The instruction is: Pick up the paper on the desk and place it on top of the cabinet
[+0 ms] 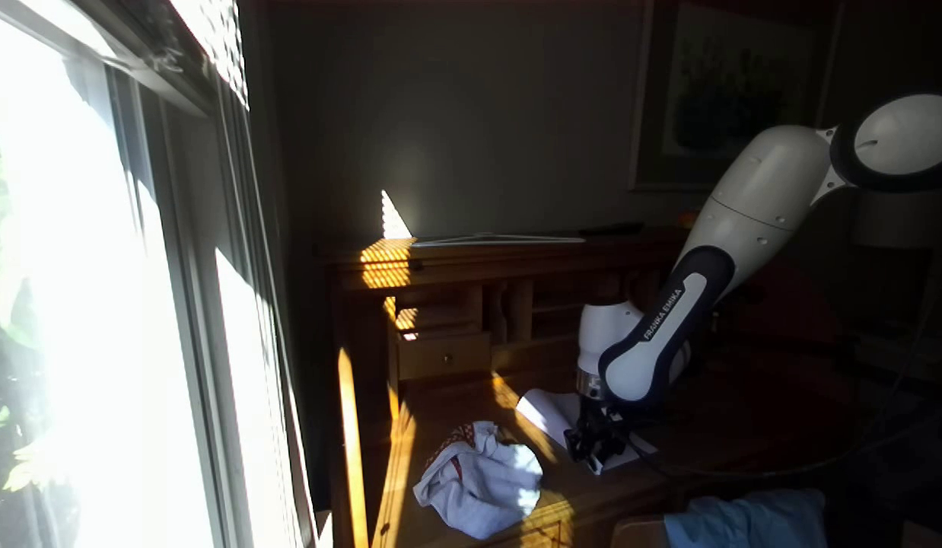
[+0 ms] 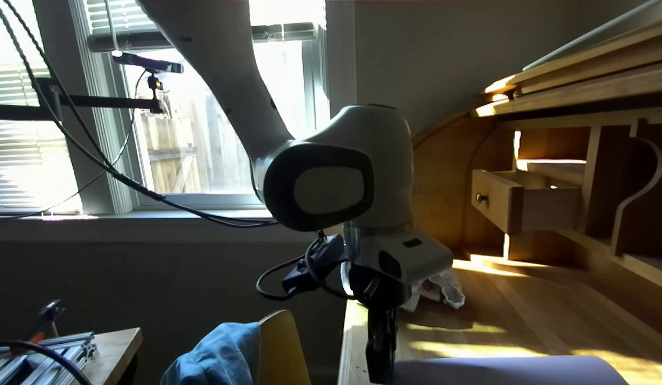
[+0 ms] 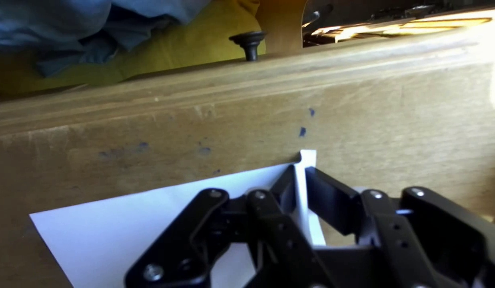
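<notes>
Pinching the paper (image 3: 123, 228) by an upright fold near the front edge of the desk (image 3: 411, 116).
Only the wrist view shows the hold: the pincer (image 3: 300, 178) stands narrow, a creased strip of paper between its black fingers (image 3: 331, 196), the rest spreading flat and white across blue-flecked wood; a dark, flared knob (image 3: 248, 44) juts beyond the edge. In an exterior view, a wooden drawer (image 2: 494, 203) sticks out and a board fence (image 2: 218, 160) shows through the window (image 2: 213, 200); the smooth white arm (image 2: 384, 160) slants in, bends, and points the pincer straight down; blue cloth (image 2: 218, 355) drapes a rounded chair (image 2: 283, 347). In an exterior view, a framed picture (image 1: 733, 91) hangs; the arm reaches in from the right; one end of the paper curls on the desk near a rumpled white cloth (image 1: 482, 483), below the cabinet (image 1: 517, 270).
</notes>
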Available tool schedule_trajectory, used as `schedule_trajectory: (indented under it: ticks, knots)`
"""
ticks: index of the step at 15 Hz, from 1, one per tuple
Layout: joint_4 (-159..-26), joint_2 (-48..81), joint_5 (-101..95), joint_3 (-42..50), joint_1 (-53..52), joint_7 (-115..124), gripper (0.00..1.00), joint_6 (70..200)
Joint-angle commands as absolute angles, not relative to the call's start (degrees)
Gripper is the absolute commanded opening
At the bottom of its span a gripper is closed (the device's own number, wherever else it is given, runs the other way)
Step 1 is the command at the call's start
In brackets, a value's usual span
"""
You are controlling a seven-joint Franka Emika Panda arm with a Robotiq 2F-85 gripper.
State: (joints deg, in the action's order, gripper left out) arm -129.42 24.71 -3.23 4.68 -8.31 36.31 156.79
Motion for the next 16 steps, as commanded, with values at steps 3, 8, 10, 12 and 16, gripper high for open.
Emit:
schedule_trajectory:
  ticks: [3,8,10,12,16]
  knots:
    - [-129.45,23.26,-5.11,8.95,-13.56,40.13,0.03,153.76]
    - [-130.27,19.02,-11.95,12.16,-18.82,49.49,0.03,145.37]
    - [-130.22,17.21,-14.37,11.15,-18.89,52.47,0.03,142.71]
    - [-130.13,15.32,-15.21,9.48,-18.25,54.44,0.03,139.86]
    - [-130.09,11.49,-16.59,5.95,-17.88,58.58,0.03,133.84]
